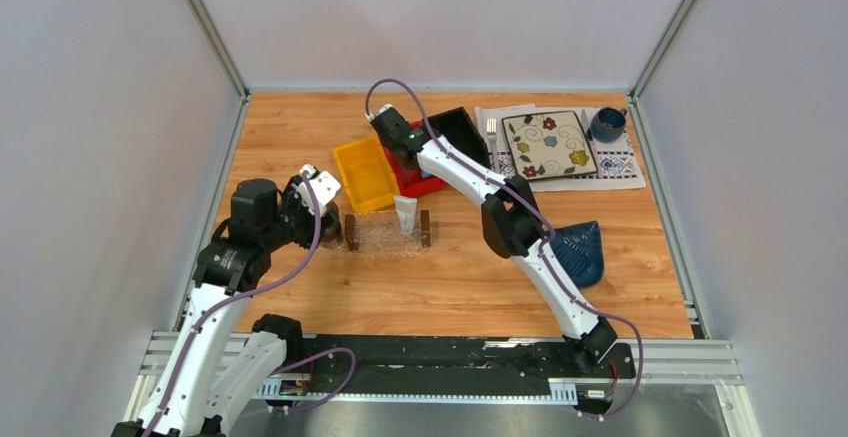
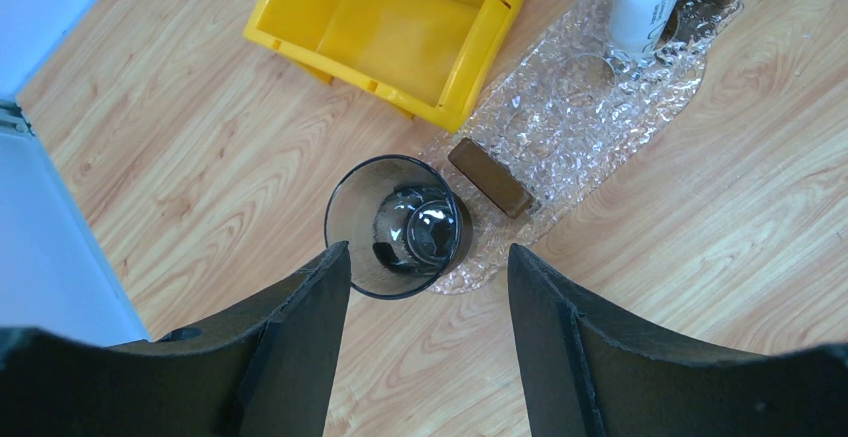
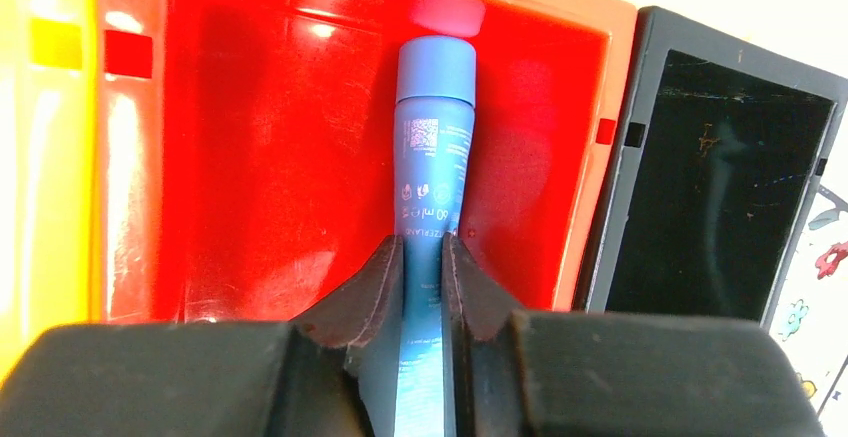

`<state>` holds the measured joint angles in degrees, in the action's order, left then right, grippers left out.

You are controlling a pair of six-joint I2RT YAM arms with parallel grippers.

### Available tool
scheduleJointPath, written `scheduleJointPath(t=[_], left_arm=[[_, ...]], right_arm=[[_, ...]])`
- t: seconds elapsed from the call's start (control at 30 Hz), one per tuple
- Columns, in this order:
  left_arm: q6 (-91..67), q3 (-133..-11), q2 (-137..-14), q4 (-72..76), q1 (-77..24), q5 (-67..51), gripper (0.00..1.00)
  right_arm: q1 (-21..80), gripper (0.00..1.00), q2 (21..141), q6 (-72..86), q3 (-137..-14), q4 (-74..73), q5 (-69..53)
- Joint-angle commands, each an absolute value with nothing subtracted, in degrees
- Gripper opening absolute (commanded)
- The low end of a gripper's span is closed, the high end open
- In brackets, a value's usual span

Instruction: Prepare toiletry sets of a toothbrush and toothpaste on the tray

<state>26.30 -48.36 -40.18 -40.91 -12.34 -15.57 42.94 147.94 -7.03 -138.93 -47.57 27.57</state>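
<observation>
Blue toothpaste tube [image 3: 434, 147] lies in the red bin [image 3: 250, 177], long axis pointing straight away from my right gripper [image 3: 423, 252], which pinches its middle; left gripper [image 2: 428, 262] hangs open beside the tray [image 1: 380, 240].

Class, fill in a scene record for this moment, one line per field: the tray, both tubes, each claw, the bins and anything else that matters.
tray: clear, on the table between the arms
white tube: on the tray, at the end away from the glass
blue tube: lying in the red bin
right claw: shut on the blue tube
left claw: open, holding nothing, above the glass
glass: at the tray's left end
yellow bin: empty
toothbrush: not visible in any view
</observation>
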Motion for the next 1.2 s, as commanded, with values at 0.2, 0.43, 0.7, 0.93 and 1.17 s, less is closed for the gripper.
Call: scheduleJointPath(t=[0.2,0.43,0.7,0.93,1.17], left_arm=[[27.07,-47.81,-39.64,-40.08,-11.95,-16.35,0.67],[26.98,-47.9,-39.9,-39.9,-11.95,-16.08,0.67],[26.89,-48.78,-41.31,-39.11,-11.87,-15.64,0.67],[26.72,-49.57,-42.19,-38.41,-11.87,-15.64,0.67],[26.63,-50.01,-42.36,-38.14,-11.95,-15.91,0.67]], right_arm=[[42.01,0.02,145.9,-5.1,-143.44,-42.89,29.88],[40.7,0.0,146.34,-1.68,-143.35,-42.72,27.07],[39.9,0.0,145.99,-0.35,-143.53,-42.19,24.79],[39.55,0.0,144.85,1.67,-143.79,-41.92,24.08],[39.2,0.0,142.74,3.6,-143.53,-42.45,23.03]])
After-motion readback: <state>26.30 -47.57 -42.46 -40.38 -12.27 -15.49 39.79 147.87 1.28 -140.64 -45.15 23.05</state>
